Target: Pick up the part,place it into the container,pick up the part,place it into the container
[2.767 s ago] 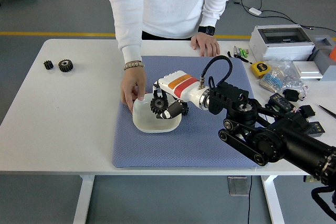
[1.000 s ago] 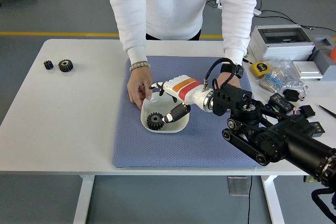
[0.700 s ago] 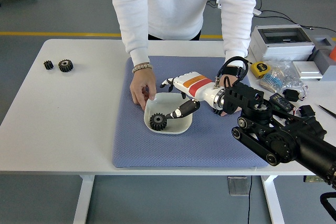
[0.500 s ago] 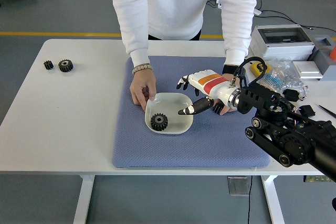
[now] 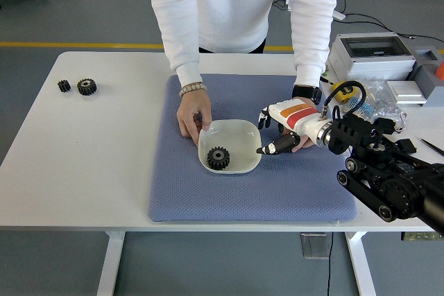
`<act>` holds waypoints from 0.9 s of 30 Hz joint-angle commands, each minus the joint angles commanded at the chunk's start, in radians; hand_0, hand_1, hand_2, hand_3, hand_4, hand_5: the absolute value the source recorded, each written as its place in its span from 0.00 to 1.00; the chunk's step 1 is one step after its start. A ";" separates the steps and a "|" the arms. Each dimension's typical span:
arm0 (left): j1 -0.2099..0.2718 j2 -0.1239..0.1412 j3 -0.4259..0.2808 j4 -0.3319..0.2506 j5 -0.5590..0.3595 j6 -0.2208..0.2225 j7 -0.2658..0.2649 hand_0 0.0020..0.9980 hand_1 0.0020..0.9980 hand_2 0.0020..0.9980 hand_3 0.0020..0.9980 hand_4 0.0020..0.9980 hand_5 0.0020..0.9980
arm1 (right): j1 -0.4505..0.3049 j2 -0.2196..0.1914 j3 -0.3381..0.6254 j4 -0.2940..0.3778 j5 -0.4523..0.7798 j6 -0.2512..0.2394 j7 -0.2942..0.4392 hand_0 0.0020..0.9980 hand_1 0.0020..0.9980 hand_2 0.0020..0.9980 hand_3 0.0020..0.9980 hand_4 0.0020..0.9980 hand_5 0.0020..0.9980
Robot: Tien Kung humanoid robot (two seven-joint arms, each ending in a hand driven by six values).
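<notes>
Placement of one part reads as complete: a black toothed metal gear (image 5: 218, 158) lies flat inside the shallow white rounded-square bowl (image 5: 239, 129), toward its left half. The bowl sits on a blue textured mat (image 5: 243, 199) near the mat's centre.

Right hand (image 5: 277, 129), white-shelled with an orange-and-red band and black fingertips, hangs just right of the bowl, above the mat. Its fingers are spread and hold nothing; one dark fingertip points at the bowl's right rim. The left arm is not in view.

A person in a white sweatshirt stands beyond the bowl. One hand of the person (image 5: 193, 115) grips the bowl's far-left rim; the other hand, with a black wristwatch (image 5: 306, 93), is mostly hidden behind the robot's hand.

Two further black gears, one small (image 5: 64, 85) and one larger (image 5: 86, 86), rest on the white table (image 5: 83, 157) well left of the bowl, off the mat.

Judged step: second pick-up. This calls for reaching the small black gear on the mat by the right hand, probably a short traverse for this arm.

No legible writing is visible.
</notes>
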 joint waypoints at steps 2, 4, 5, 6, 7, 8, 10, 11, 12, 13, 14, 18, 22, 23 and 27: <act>0.000 0.001 -0.001 0.000 0.000 0.000 0.000 0.72 0.68 0.68 0.57 0.60 0.57 | 0.003 0.002 -0.005 -0.006 0.007 -0.001 0.002 0.15 0.35 0.54 0.56 0.94 0.42; -0.001 0.001 -0.001 0.000 0.001 0.000 0.000 0.72 0.68 0.68 0.57 0.60 0.57 | 0.006 0.006 -0.010 -0.017 0.011 -0.002 0.002 0.15 0.35 0.54 0.56 0.94 0.42; -0.002 0.001 -0.001 0.000 0.000 0.001 -0.001 0.72 0.68 0.68 0.57 0.60 0.57 | 0.007 0.009 -0.012 -0.023 0.012 -0.002 0.002 0.15 0.35 0.54 0.56 0.94 0.42; -0.003 0.001 0.000 0.000 -0.001 0.000 -0.002 0.72 0.68 0.67 0.57 0.60 0.57 | 0.008 0.010 -0.014 -0.027 0.013 -0.001 0.001 0.14 0.36 0.54 0.56 0.91 0.41; -0.004 0.001 0.000 0.000 -0.002 0.000 -0.002 0.72 0.68 0.67 0.57 0.60 0.57 | 0.009 0.011 -0.016 -0.030 0.012 0.000 0.001 0.14 0.36 0.54 0.56 0.91 0.41; -0.005 0.000 0.000 0.000 -0.002 0.000 -0.002 0.72 0.68 0.67 0.57 0.60 0.57 | 0.009 0.012 -0.018 -0.033 0.012 0.001 0.001 0.14 0.36 0.54 0.56 0.91 0.41; -0.005 -0.001 0.000 0.000 -0.002 0.000 -0.002 0.72 0.68 0.67 0.57 0.60 0.57 | 0.010 0.012 -0.020 -0.035 0.013 0.001 0.001 0.14 0.36 0.54 0.56 0.91 0.41; -0.005 -0.002 0.000 0.000 -0.002 0.000 -0.002 0.72 0.68 0.67 0.57 0.60 0.57 | 0.010 0.012 -0.020 -0.035 0.012 0.001 0.001 0.14 0.36 0.54 0.56 0.91 0.41; -0.005 -0.002 0.000 0.000 -0.002 0.000 -0.002 0.72 0.68 0.67 0.57 0.60 0.57 | 0.010 0.012 -0.020 -0.035 0.012 0.001 0.001 0.14 0.36 0.54 0.56 0.90 0.40; -0.004 -0.002 0.000 0.000 -0.002 0.000 -0.001 0.72 0.68 0.67 0.57 0.60 0.57 | 0.010 0.012 -0.020 -0.035 0.013 0.001 0.002 0.14 0.36 0.54 0.56 0.90 0.40; -0.004 -0.003 0.000 0.000 -0.002 0.000 -0.001 0.72 0.68 0.67 0.57 0.60 0.57 | 0.010 0.011 -0.020 -0.036 0.013 0.001 0.002 0.14 0.36 0.54 0.56 0.90 0.40; -0.004 -0.002 -0.002 0.000 0.000 0.000 -0.001 0.72 0.68 0.68 0.57 0.60 0.57 | 0.010 0.003 -0.008 -0.041 0.011 0.006 0.001 0.14 0.36 0.54 0.55 0.90 0.41; -0.003 -0.001 -0.003 0.000 0.001 0.000 -0.001 0.72 0.68 0.68 0.57 0.60 0.57 | 0.009 -0.011 0.014 -0.034 0.010 0.010 0.003 0.14 0.36 0.54 0.55 0.90 0.41; -0.003 -0.001 -0.003 0.000 0.001 0.000 -0.001 0.72 0.68 0.68 0.57 0.60 0.57 | 0.010 -0.018 0.019 -0.031 0.009 0.011 0.004 0.14 0.36 0.54 0.55 0.90 0.41; -0.003 -0.001 -0.003 0.000 0.002 0.000 -0.001 0.72 0.68 0.67 0.57 0.60 0.57 | 0.011 -0.033 0.026 -0.036 0.011 0.015 0.005 0.14 0.36 0.54 0.55 0.89 0.41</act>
